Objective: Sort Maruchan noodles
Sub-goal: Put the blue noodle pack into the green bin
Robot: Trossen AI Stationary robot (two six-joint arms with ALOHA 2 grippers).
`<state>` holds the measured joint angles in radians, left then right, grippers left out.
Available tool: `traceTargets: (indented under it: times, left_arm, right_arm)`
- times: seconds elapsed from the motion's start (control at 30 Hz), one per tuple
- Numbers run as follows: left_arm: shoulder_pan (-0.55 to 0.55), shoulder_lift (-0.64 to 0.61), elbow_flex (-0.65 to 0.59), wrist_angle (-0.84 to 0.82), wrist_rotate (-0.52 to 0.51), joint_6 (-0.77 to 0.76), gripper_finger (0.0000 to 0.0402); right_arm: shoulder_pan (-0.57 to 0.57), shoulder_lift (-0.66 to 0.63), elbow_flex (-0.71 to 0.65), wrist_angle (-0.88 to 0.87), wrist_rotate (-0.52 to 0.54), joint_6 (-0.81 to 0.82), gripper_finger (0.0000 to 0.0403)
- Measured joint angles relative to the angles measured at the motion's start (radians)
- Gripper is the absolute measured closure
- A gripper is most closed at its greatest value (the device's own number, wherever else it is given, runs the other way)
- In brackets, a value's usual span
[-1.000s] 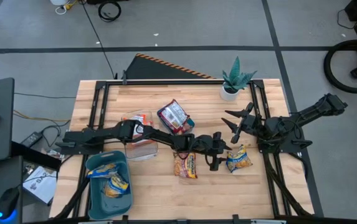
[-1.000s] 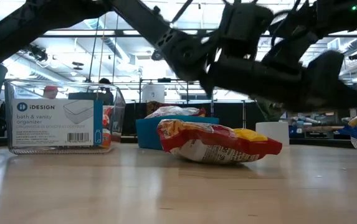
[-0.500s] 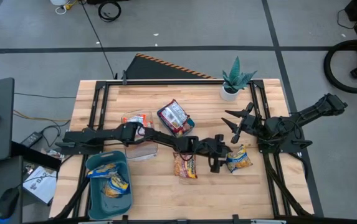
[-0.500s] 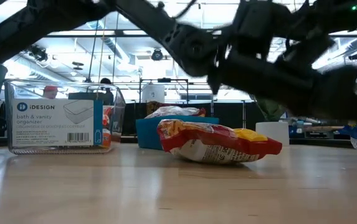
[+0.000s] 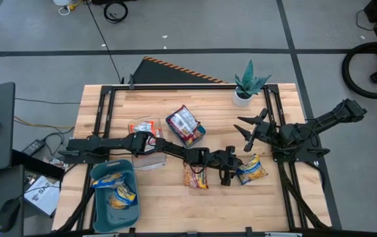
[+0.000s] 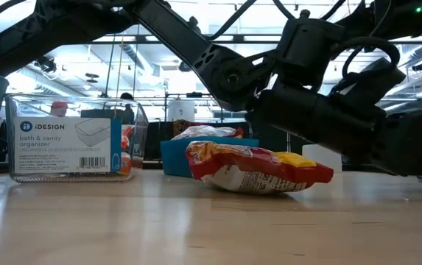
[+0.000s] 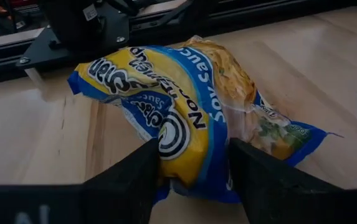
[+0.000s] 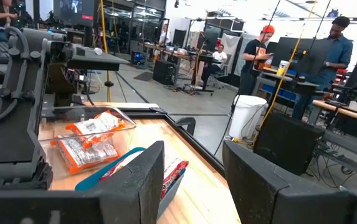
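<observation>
left gripper (image 7: 190, 165) has its fingers spread around a yellow-and-blue noodle packet (image 7: 190, 102) on the tabletop (image 7: 35, 143), red packet (image 5: 195, 175) just behind it, right gripper (image 5: 249, 131) hanging open nearby, teal tray (image 5: 102, 176) holding two more yellow-and-blue packets (image 5: 117, 187).

Even, bright overhead light falls on the counter (image 5: 175, 204), with only soft shadows. In the low view, ceiling lights glare white behind the dark arm, which is sharp. The left tool's fingers (image 7: 128, 180) sit out of focus.
</observation>
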<state>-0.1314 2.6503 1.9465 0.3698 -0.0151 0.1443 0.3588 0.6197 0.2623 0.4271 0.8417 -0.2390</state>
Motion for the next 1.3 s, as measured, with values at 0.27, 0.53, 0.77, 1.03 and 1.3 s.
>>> traceTargets:
  times: [0.27,0.53,0.77,1.03,1.3]
  left_arm:
    - [0.000,-0.015,-0.001,-0.027,0.000,0.026,0.0278]
    - [0.000,-0.077,-0.002,-0.118,0.000,0.078,0.0330]
    - [0.001,-0.078,-0.002,-0.158,0.000,0.078,0.0372]
    - [0.005,-0.195,-0.002,-0.417,0.000,0.114,0.0370]
    - [0.011,-0.350,-0.001,-0.776,0.001,0.165,0.0369]
  right_arm:
    - [0.000,0.000,0.000,-0.003,0.001,0.000,0.0234]
    - [0.000,-0.004,0.000,-0.012,0.056,-0.011,0.0234]
    - [0.001,-0.007,0.000,-0.012,0.082,-0.008,0.0234]
    - [0.029,-0.008,0.000,-0.011,0.098,-0.016,0.0234]
    - [0.054,-0.008,0.000,0.002,0.161,-0.052,0.0234]
